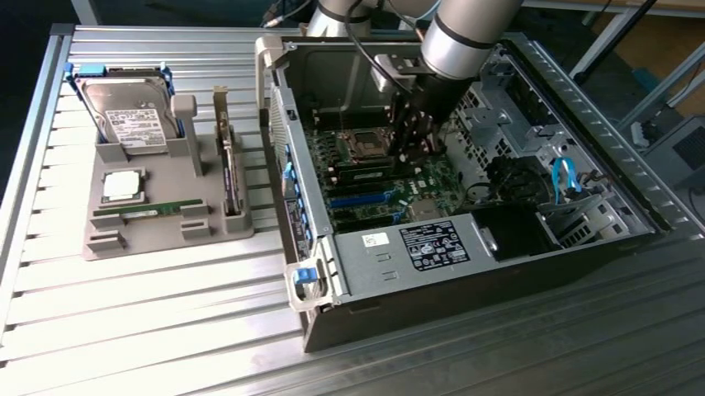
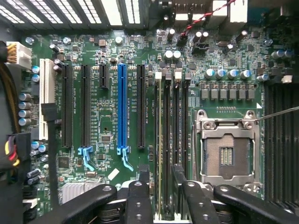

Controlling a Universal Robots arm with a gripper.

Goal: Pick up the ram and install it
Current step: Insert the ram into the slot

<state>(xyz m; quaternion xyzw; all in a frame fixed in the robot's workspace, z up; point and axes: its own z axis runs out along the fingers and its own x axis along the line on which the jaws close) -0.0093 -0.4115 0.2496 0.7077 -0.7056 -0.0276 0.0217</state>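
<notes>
Ram (image 2: 160,144) seated in the board slot

Its long axis was lined up parallel with the blue slot (image 2: 122,109); gripper (image 2: 161,196) was part open just above, nothing held.

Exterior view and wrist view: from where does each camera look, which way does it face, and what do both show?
Exterior view: sits high off the arm, looks down at the table, the parts tray with the ram, and the open computer case; the arm reaches into the case.
Wrist view: sits on the wrist, faces the motherboard; the open gripper shows at the edge.
Shared: the motherboard, the empty processor socket, the gripper.
</notes>
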